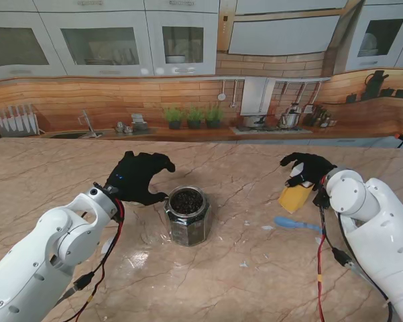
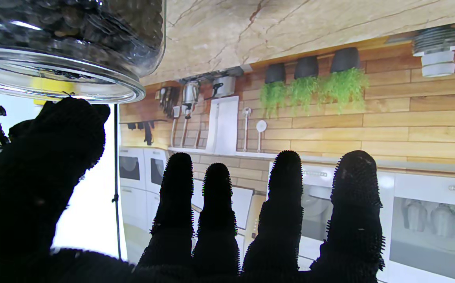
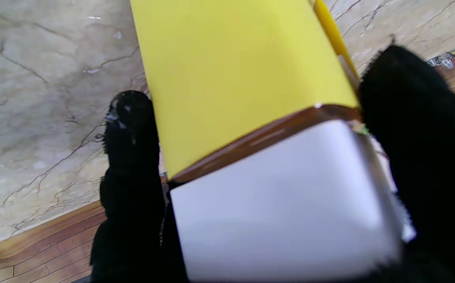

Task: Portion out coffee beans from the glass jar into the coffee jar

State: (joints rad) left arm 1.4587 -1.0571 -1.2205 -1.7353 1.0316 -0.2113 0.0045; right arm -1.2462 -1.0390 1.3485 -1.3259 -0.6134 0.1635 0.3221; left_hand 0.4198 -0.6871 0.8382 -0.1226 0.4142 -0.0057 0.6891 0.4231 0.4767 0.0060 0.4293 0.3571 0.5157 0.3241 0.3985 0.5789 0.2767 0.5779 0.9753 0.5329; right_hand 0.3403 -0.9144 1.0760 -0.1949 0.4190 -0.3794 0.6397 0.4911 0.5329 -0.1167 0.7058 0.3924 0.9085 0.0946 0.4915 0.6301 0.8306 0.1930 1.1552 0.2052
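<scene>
Marble-patterned table (image 1: 255,288) fills the lower part of the stand's picture, with a printed kitchen wall behind it. Near the centre of the frame stands the faceted clear glass jar full of dark coffee beans (image 1: 187,215), open at the top, with no lid that I can see.

Just left of the jar is the left hand in its black glove (image 1: 137,178). Its fingers (image 2: 284,196) are spread and extended and it holds nothing; the thumb is near the jar's rim, but I cannot tell if it touches. At centre right of the frame, the right hand (image 1: 307,168) is closed around the yellow box-shaped coffee jar with a white lid end (image 1: 295,196), with fingers on both of its sides in the wrist view. The box is tilted, its yellow end low toward the table. A small blue plastic scoop (image 1: 296,224) lies on the table, in the frame just under this box.

I judge the glass jar to be heavy, stiff, smooth and breakable, so it is better to hold it around the flat sides at middle height, not at the rim. The yellow jar looks light and rigid, and a hold across its two opposite faces seems secure enough.
</scene>
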